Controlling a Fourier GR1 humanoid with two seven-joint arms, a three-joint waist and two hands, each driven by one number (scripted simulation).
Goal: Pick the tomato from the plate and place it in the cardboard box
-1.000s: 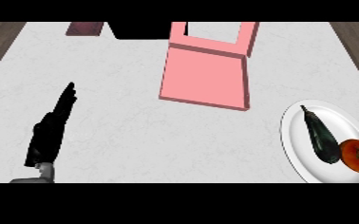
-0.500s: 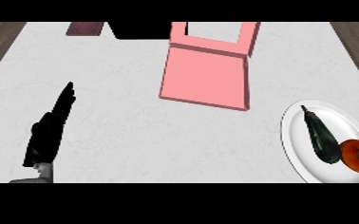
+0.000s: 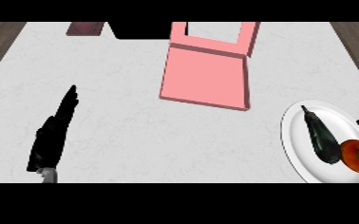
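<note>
Only the hands are seen to have moved over the last second: every item is found where it lay before, so no step of the task has yet been begun. Nearest, at the lower left of the head view, the left hand [image 3: 51,135] is held edge-on above the bench [image 3: 126,118], its fingers straight and together and pointing away, with nothing in it; it is taken to be resting rather than reaching. Of the right hand only a small black tip is shown, at the right edge. At the lower right, a white plate [image 3: 298,147] is cut by the view's edge, and on it the tomato [image 3: 351,154] is seen only in part, touching or just beside a long dark vegetable [image 3: 321,136], possibly an aubergine, though this cannot be told for certain. Further off, near the middle, the box [image 3: 207,78] is shown in pink, its flap laid open towards the viewer and its opening behind it; it is well apart from the plate. Farthest away, a black object [image 3: 140,30] and a small maroon item [image 3: 84,28] are set at the bench's far edge. Since the tomato lies at the right, the pick is judged to fall to the barely seen right hand, and the whole task is left to be done.
</note>
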